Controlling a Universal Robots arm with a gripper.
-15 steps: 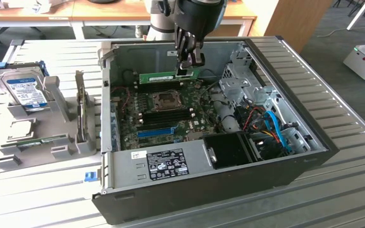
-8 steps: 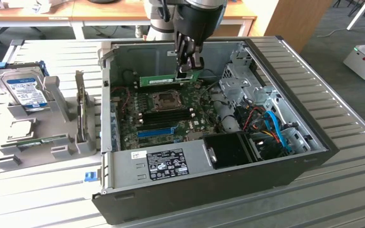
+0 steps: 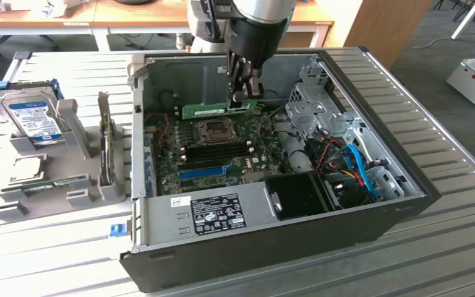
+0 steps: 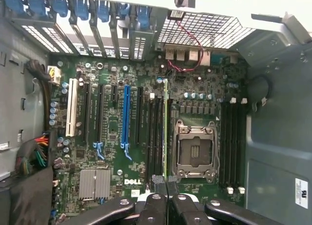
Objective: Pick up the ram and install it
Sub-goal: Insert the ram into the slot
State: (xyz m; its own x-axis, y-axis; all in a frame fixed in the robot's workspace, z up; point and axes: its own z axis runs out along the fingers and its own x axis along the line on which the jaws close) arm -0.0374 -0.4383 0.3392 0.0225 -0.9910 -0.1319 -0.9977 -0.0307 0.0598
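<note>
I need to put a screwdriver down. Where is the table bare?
Bare table lies at the exterior view's right of the case and nearer the camera. Crowded: the holder at that view's left, and inside, where the gripper holds the ram.

Arm (image 3: 254, 18) cut off at exterior view's top, ram (image 3: 213, 110) partly hidden by gripper (image 3: 244, 98)

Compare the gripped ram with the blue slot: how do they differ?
Colour: the ram is green, the blue slot blue. Pose: the ram is clamped in the shut gripper, held above the board; the blue slot is fixed to the board. Shared: both long, narrow, running parallel.
</note>
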